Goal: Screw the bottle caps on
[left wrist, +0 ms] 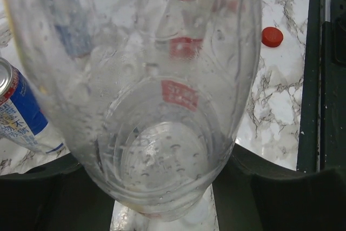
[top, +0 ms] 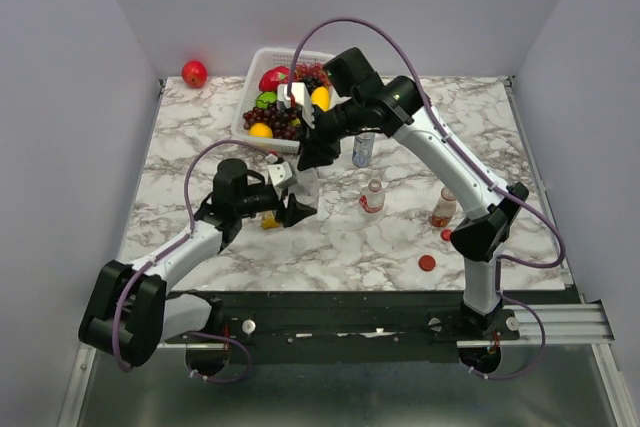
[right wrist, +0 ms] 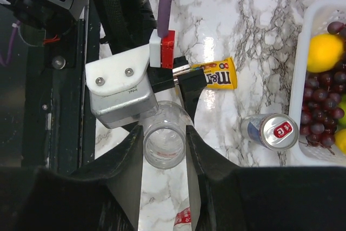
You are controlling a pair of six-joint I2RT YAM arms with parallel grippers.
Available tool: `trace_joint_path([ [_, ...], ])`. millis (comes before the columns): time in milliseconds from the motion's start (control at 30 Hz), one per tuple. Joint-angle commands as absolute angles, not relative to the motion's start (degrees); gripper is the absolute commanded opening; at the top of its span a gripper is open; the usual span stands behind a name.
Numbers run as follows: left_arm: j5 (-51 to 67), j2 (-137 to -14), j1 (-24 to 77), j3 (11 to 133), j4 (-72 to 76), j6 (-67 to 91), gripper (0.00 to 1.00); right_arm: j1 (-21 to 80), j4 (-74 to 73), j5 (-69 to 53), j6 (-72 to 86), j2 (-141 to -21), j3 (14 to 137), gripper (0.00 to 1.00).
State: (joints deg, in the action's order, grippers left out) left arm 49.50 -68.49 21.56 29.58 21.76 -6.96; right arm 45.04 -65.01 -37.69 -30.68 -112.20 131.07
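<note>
The tall clear bottle [top: 307,184] is held in the air left of centre. My left gripper [top: 292,205] is shut on its lower body; the bottle fills the left wrist view [left wrist: 162,106], with dark fingers [left wrist: 259,187] on either side of its base. My right gripper [top: 308,155] comes down from above, its jaws closed against a whitish-clear cap [right wrist: 165,144] on the bottle's top. Two short red-label bottles [top: 372,195] [top: 442,209] stand uncapped to the right. Two red caps [top: 427,263] [top: 446,235] lie near them; one shows in the left wrist view [left wrist: 272,37].
A silver-blue soda can [top: 363,149] stands just right of the held bottle, also in the right wrist view [right wrist: 270,132]. A yellow candy packet [right wrist: 216,77] lies by the left gripper. A white fruit basket [top: 255,77] and a red apple [top: 194,73] sit at the back.
</note>
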Motion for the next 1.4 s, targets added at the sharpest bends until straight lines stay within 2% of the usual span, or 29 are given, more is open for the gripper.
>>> trace_joint_path([
  [0,44.9,-61.4,21.2,30.9,14.7,-8.6,0.64,42.8,-61.7,-36.4,-26.2,-108.8,132.3,0.38],
  [33,44.1,-59.5,21.1,30.4,13.5,-9.2,0.63,42.0,-60.0,-36.7,-25.2,-108.3,132.2,0.50],
  [67,41.7,-55.8,20.9,30.4,10.0,-10.0,0.63,40.4,-58.9,-37.1,-24.4,-107.4,131.8,0.55],
  [167,35.4,-49.5,20.3,32.6,2.0,-8.2,0.51,38.2,-53.5,-37.3,-24.3,-103.4,126.1,0.66],
  [200,32.8,-48.4,20.1,33.7,0.1,-5.9,0.38,38.2,-52.6,-36.3,-27.4,-102.2,123.3,0.67],
  [267,27.9,-47.0,20.1,39.3,-9.1,-2.4,0.23,38.2,-48.8,-35.3,-29.8,-98.5,113.7,0.70],
  [300,24.0,-47.0,20.1,41.2,-11.7,-0.2,0.09,38.2,-47.3,-34.2,-31.4,-97.4,110.4,0.71],
  [333,23.0,-47.2,19.8,44.5,-13.7,-0.3,0.03,38.2,-45.0,-34.0,-32.2,-96.3,107.5,0.72],
  [367,22.8,-46.4,19.3,45.4,-15.7,-0.2,0.00,38.2,-44.5,-34.1,-33.1,-96.0,102.6,0.73],
  [533,17.5,-44.1,16.2,52.1,-18.9,-1.8,0.00,41.0,-46.7,-35.7,-42.9,-98.5,96.8,0.79],
  [733,13.0,-46.7,10.6,62.6,-22.2,-7.7,0.00,48.2,-41.9,-31.8,-50.3,-103.7,91.0,0.75],
  [867,18.3,-48.2,6.5,68.0,-22.9,-6.0,0.00,52.5,-39.7,-29.2,-56.8,-107.7,88.3,0.73],
  [1033,22.7,-45.4,4.6,64.9,-22.9,-1.4,0.02,55.2,-36.9,-27.4,-58.7,-112.3,87.5,0.72],
  [1100,24.9,-43.9,4.6,62.7,-22.8,-1.7,0.08,56.2,-36.9,-27.4,-58.4,-113.7,88.3,0.72],
  [1367,26.5,-43.2,4.0,61.8,-24.3,-2.5,0.08,58.6,-37.1,-26.8,-60.3,-117.7,87.2,0.68],
])
